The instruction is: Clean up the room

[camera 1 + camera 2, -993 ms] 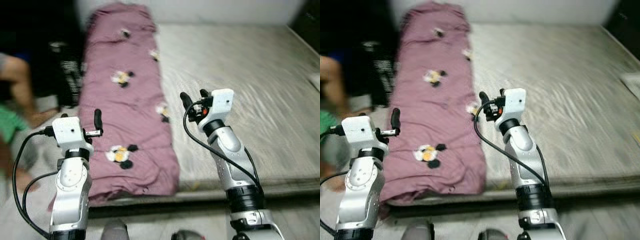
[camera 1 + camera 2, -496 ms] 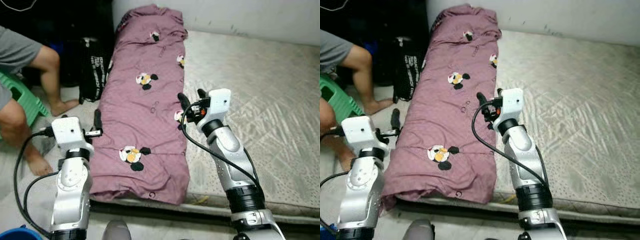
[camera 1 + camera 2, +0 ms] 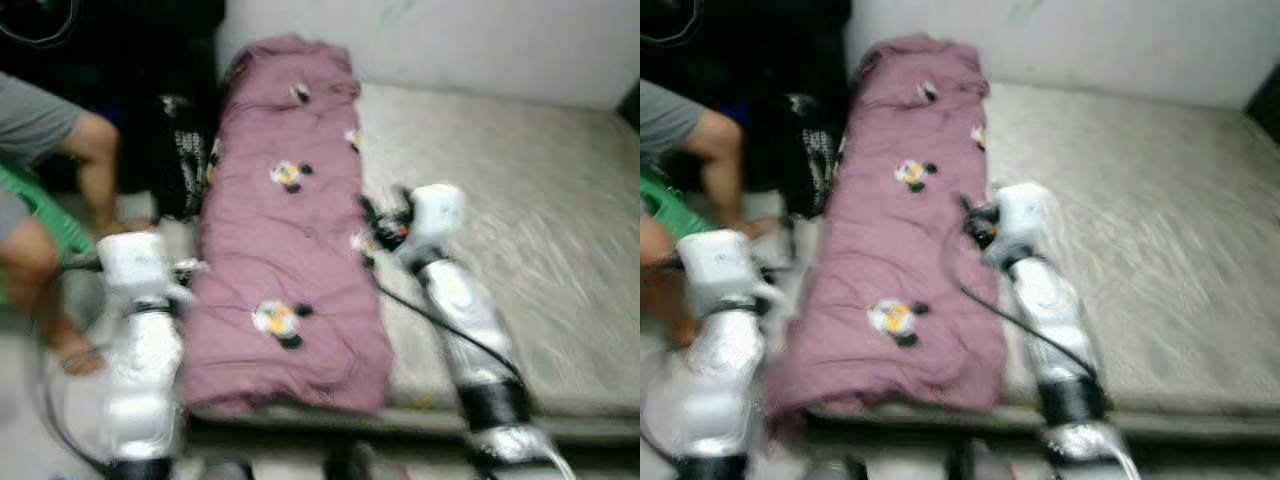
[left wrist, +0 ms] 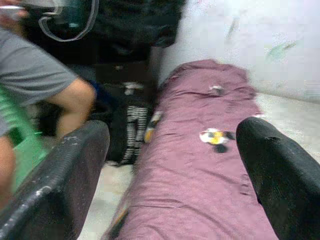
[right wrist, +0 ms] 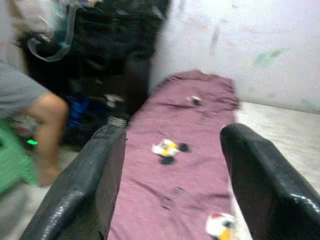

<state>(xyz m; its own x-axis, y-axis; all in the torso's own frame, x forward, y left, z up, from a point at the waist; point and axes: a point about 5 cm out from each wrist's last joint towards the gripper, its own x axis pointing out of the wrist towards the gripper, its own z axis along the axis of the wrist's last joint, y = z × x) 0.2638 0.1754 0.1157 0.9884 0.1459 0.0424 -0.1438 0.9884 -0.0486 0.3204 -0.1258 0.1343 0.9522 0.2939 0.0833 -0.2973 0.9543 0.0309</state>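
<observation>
A mauve blanket [image 3: 285, 230] with cartoon patches lies folded lengthwise along the left side of a bare grey mattress [image 3: 530, 210]. My right gripper [image 3: 378, 215] is raised over the blanket's right edge, about halfway along it. Its fingers [image 5: 95, 175] are open with nothing between them. My left gripper [image 3: 190, 270] hovers beside the blanket's left edge, near the mattress front. It is open too and empty, with its fingers [image 4: 75, 170] spread wide and pointing along the blanket [image 4: 200, 180]. The head views are blurred.
A person sits on a green stool [image 3: 40, 215] at the left, one bare leg [image 3: 95, 165] close to my left arm. A black bag [image 3: 182, 150] stands on the floor against the mattress side. A white wall [image 3: 450, 40] runs behind the bed.
The whole picture has shifted a little and blurred, so the camera is moving. Both arms hold the same raised, open pose over the blanket.
</observation>
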